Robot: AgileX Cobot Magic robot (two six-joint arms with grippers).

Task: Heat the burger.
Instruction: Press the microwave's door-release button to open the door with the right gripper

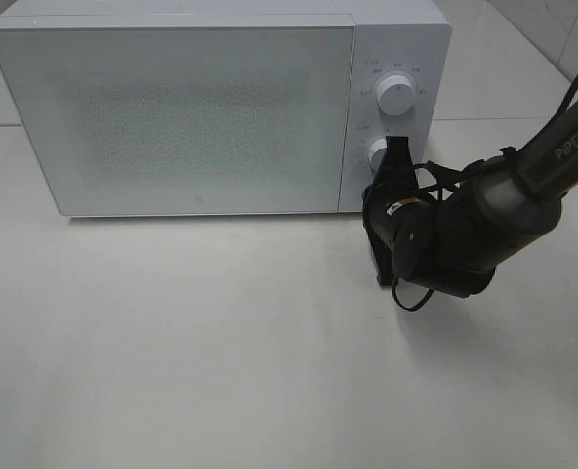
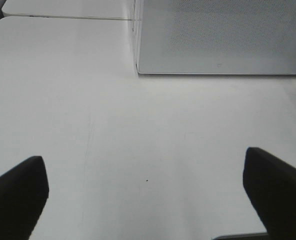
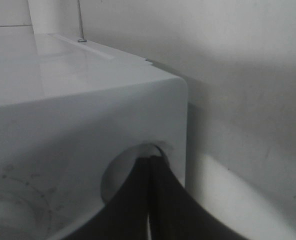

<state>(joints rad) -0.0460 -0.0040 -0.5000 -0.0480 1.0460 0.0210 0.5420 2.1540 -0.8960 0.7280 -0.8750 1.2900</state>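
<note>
Seemingly nearly done: the microwave (image 1: 172,107) door is closed and the burger is out of sight, presumably inside; the right gripper (image 1: 398,151), fingers pressed almost together, sits at the lower knob (image 1: 377,153), so setting the time seems left; the left gripper (image 2: 144,162) hangs wide open above the table (image 2: 138,125).

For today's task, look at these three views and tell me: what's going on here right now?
The right gripper is shut, with its tips at the lower knob on the white microwave. The views do not show whether it is turning the knob. The microwave's door is closed. The left gripper hangs open above the table, holding nothing. No burger shows in any view, and the frosted door hides whatever is inside.
</note>
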